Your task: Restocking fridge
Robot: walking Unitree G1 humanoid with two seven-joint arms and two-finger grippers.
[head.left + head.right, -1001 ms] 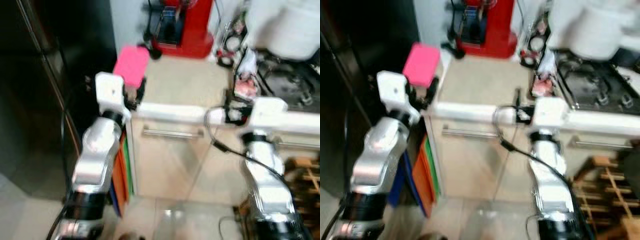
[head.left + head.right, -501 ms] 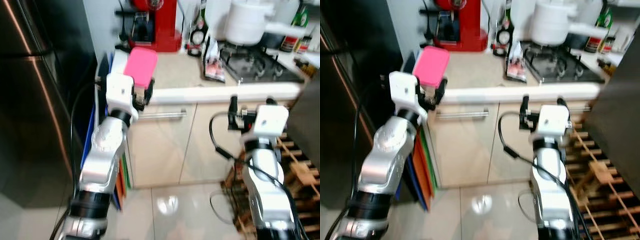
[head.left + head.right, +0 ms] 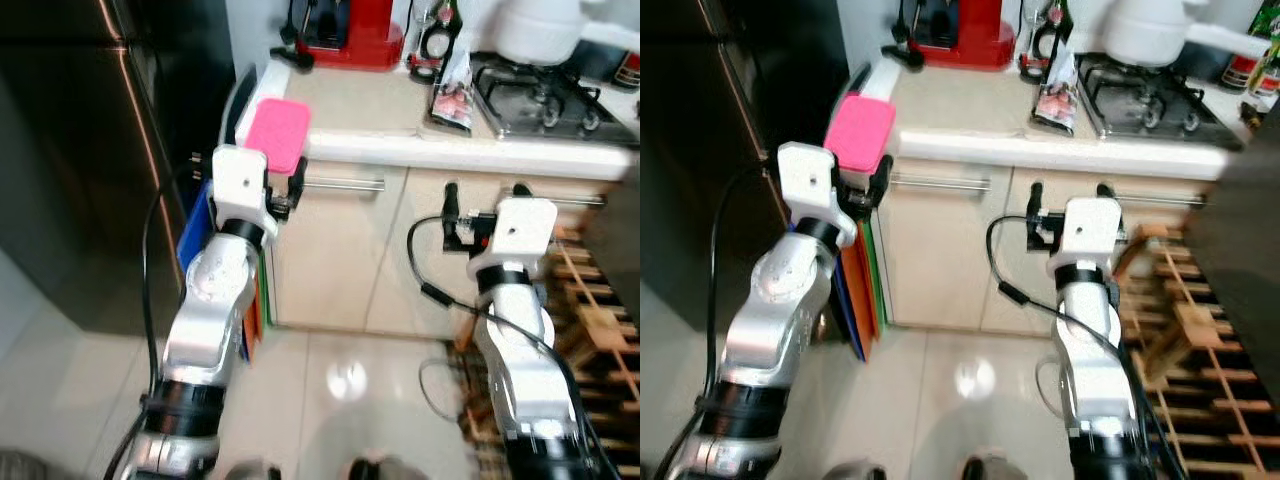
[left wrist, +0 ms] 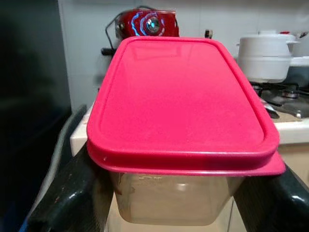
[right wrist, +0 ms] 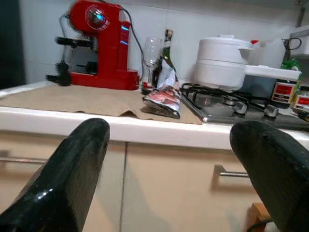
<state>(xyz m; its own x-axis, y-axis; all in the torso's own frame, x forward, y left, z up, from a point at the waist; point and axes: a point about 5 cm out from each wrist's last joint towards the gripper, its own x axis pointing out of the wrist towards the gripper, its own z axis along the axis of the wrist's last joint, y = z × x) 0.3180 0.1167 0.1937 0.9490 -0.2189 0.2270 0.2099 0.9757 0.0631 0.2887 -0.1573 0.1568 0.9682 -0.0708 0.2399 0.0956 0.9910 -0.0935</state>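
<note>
The food container [image 3: 277, 134], a clear plastic box under a pink lid, sits clamped in the left tool [image 3: 281, 182], held up in front of the bench [image 3: 370, 112] edge and just right of the dark fridge [image 3: 80, 150]. In the head views the right tool [image 3: 480, 195] is raised before the cabinet doors with its fingers spread and nothing between them. Against the picture of half a second back, the camera has swung: the fridge takes up more of the left side, the red coffee machine [image 3: 348, 30] and the stove [image 3: 545, 95] have slid toward the top edge, and the box sits the same way in its grip.

The left wrist view shows the lid [image 4: 181, 99] flat and level, with one black finger [image 4: 72, 193] on each side of the clear tub [image 4: 174, 200] just under the lid's lip. I judge the box stiff, smooth-walled and rather slippery, likely light; what it holds cannot be made out. Gripping under the lip looks the safest hold, since the rim stops it sliding down.

The right wrist view looks between two wide-apart fingers [image 5: 72, 169] at the bench, a white pot [image 5: 227, 60] and a snack bag [image 5: 161, 99].
</note>
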